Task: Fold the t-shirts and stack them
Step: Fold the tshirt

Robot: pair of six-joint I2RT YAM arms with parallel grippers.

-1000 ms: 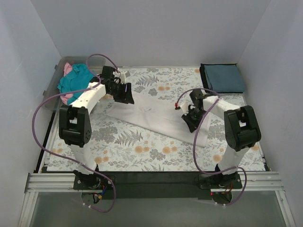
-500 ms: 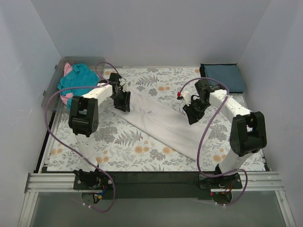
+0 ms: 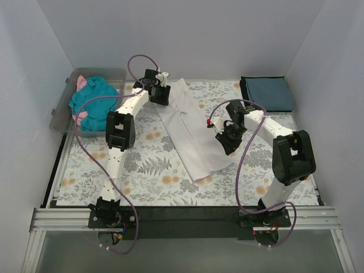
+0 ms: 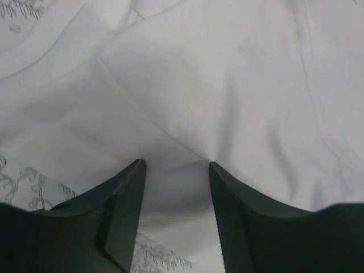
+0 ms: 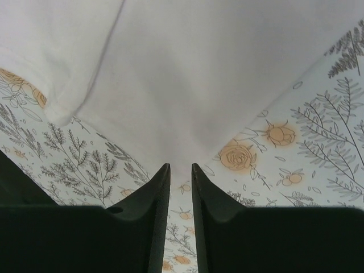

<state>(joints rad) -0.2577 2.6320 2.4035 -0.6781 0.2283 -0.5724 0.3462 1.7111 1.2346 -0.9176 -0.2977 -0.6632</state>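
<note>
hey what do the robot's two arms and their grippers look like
Both arms have white link segments with chunky black joint housings. A purple cable loops loosely along each. The left gripper and right gripper have matte black, tapered wedge-shaped fingers. A small red spot shows near the right wrist.

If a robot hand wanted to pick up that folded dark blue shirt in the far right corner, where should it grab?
Probably the near edge of the dark blue shirt, coming in from the right gripper side. It lies flat, folded square, its near edge facing open table cover; walls crowd the far and right sides.
</note>
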